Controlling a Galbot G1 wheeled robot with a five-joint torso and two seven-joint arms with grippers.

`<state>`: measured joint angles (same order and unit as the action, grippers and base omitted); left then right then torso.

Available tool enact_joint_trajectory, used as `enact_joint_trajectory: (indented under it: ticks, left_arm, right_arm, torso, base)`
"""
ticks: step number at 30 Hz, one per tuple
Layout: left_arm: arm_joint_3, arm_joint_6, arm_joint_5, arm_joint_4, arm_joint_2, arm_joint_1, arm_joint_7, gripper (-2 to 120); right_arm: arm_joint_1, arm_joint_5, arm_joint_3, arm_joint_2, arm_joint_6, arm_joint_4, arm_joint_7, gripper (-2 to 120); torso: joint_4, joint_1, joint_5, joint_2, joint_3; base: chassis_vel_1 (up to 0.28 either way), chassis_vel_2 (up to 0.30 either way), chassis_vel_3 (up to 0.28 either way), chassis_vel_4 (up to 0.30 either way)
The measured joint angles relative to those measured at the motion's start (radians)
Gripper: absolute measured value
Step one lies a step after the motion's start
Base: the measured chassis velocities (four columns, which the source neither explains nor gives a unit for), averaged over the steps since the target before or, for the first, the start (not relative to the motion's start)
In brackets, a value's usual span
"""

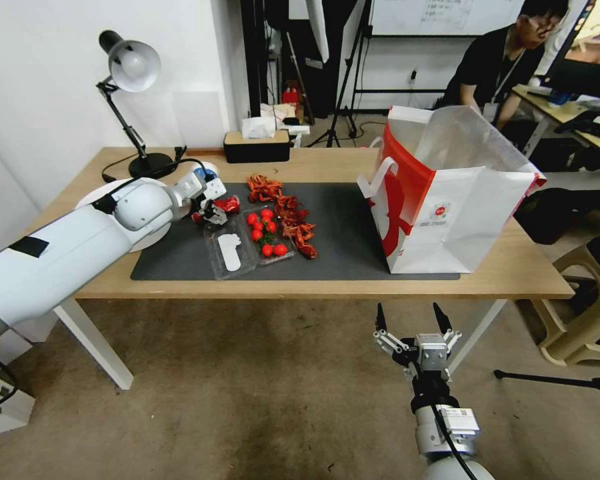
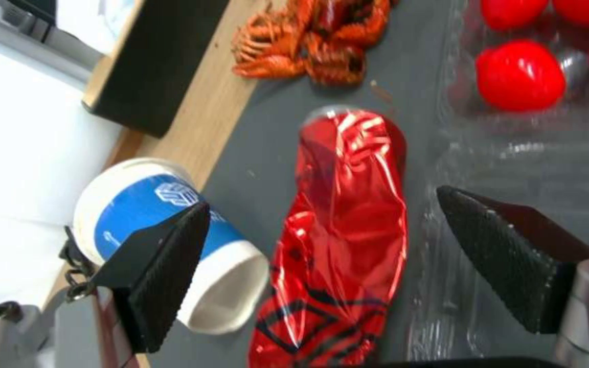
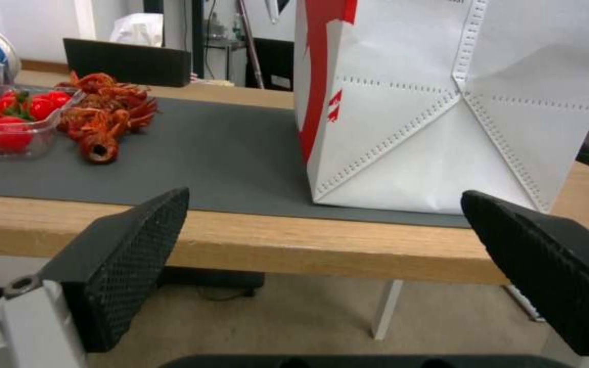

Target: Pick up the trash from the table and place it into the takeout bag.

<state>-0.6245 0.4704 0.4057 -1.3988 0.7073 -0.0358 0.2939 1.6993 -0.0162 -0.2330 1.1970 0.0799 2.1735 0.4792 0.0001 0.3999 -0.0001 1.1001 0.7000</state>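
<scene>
Left tool (image 2: 322,255), fingers spread and grasping nothing, straddles the crushed red can (image 2: 339,240) at the mat's far-left corner, its long axis crossing the gap. Takeout bag (image 1: 447,200) stands well right; right tool (image 1: 410,320), also spread, idles just off the table's front edge, a little above tabletop (image 1: 313,288) height.

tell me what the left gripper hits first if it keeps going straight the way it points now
Most likely the crushed red can: it lies on the grey mat centred between the open left gripper fingers. The blue-and-white paper cup sits just outside one finger; depth is unclear.
</scene>
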Motion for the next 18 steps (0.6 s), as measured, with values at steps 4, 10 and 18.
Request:
enact_joint_trajectory:
  ticks: [4,10,18]
  left_arm:
    - [-0.006,0.000,-0.002,0.007,0.005,0.003,0.002,86]
    - [-0.016,0.002,-0.003,0.029,0.017,0.017,0.002,85]
    - [-0.034,0.006,-0.005,0.056,0.016,0.035,0.007,79]
  right_arm:
    - [0.000,-0.001,-0.002,-0.003,0.000,0.002,0.001,100]
    - [0.005,-0.002,-0.005,-0.003,0.000,0.004,0.001,100]
    - [0.006,-0.002,-0.003,-0.002,0.000,0.004,0.001,100]
  torso:
    - [0.0000,0.000,0.0001,0.000,0.000]
    - [-0.0002,0.000,0.0001,0.000,0.000]
    - [-0.0001,0.000,0.0001,0.000,0.000]
  base:
    - [0.000,0.000,0.000,0.000]
    - [0.000,0.000,0.000,0.000]
    - [0.000,0.000,0.000,0.000]
